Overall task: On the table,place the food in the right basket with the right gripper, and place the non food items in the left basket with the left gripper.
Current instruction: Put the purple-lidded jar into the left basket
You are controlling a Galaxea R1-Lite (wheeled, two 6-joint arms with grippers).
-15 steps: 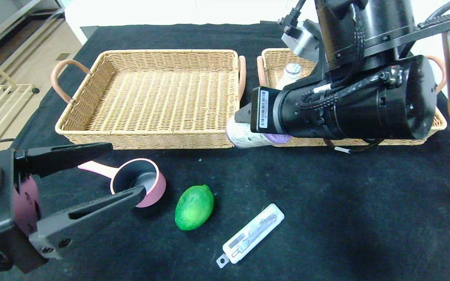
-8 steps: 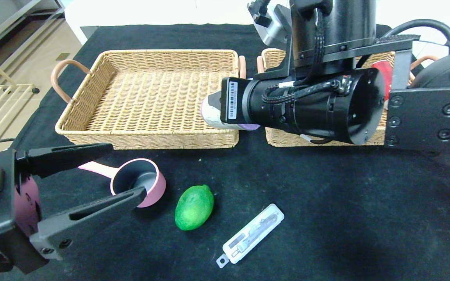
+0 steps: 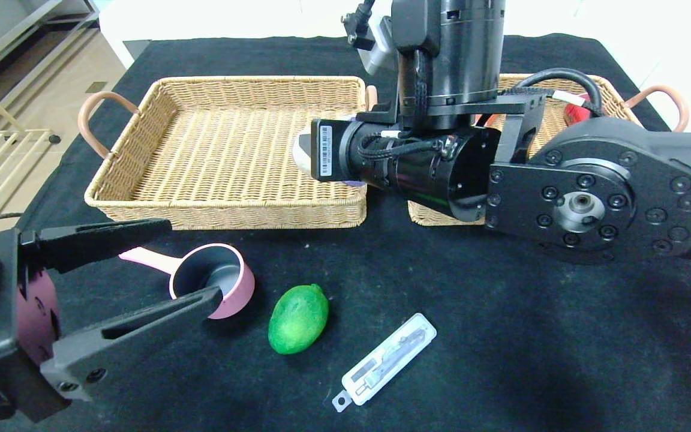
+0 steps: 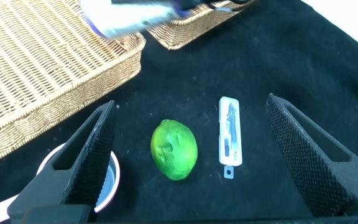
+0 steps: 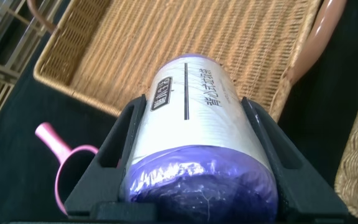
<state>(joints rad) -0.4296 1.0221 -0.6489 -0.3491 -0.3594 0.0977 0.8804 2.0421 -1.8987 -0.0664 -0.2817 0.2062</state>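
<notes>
1. Wicker weave fills the left basket (image 3: 225, 150), which sits beside the right basket (image 3: 537, 114) on the black table (image 3: 501, 336); the two almost touch at their pink handles.
2. White with a purple end, a cylindrical wrapped roll (image 5: 197, 124) is clamped between the two fingers of the right gripper (image 5: 197, 180), one finger pressed on each side.
3. Printing on the roll runs along its length: a dark label patch and a line of dark characters beside a thin stripe, too small to read.
4. In the head view the right gripper (image 3: 306, 157) holds the roll (image 3: 301, 157) above the near right corner of the left basket, over its weave and rim.
5. A white sticker with a barcode (image 3: 326, 150) is fixed to the right arm's wrist; its digits cannot be read.
6. A red item (image 3: 574, 111) lies in the right basket, mostly hidden by the arm.
7. The left gripper (image 3: 186, 264) hangs at the near left of the table with its jaws spread wide apart, empty.
8. A pink saucepan (image 3: 216, 279) with a dark inside stands between those fingertips in the head view.
9. A green lime (image 3: 298, 318) lies just beside the saucepan, and a clear blister pack (image 3: 388, 360) holding a small tool lies near the lime, apart from it.
10. The left wrist view shows the lime (image 4: 174, 150) and the blister pack (image 4: 229, 138) side by side between the open fingers (image 4: 89, 155).
</notes>
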